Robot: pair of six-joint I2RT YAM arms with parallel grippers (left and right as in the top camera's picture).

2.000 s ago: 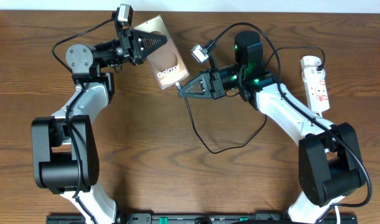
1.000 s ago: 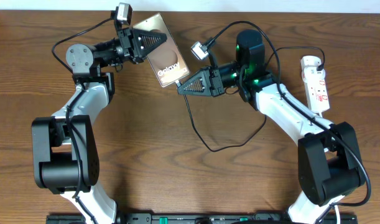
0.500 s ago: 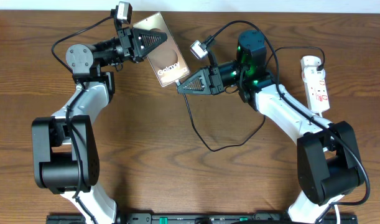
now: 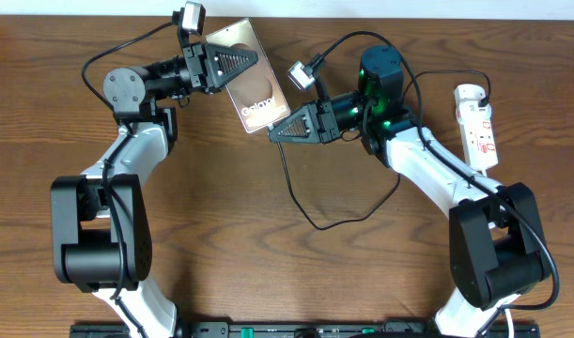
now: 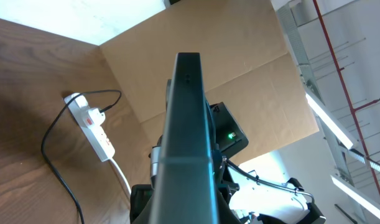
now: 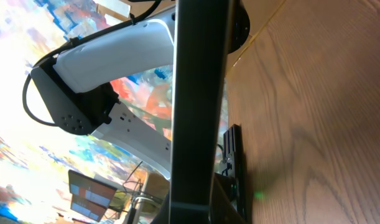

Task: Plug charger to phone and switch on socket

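- Overhead: fixed high above, facing straight down on the counter (image 4: 268, 282), with the whole workspace in frame.
- Left wrist: tilted upward, hard against the phone (image 5: 186, 137) edge, facing the socket (image 5: 93, 127), which the overhead view shares.
- Right wrist: equally close. A dark edge, possibly the phone, blocks the centre, with the left arm (image 6: 115, 56) beyond.

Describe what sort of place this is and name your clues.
Likely a robotics lab or workshop: robot arms at a wooden table, a cardboard screen behind it, bare ceiling pipes and strip lights.

A brown wooden table (image 4: 221, 272); a white power strip (image 4: 478, 127) lies near its far right edge; a thin black cable (image 4: 326, 225) loops across the middle.
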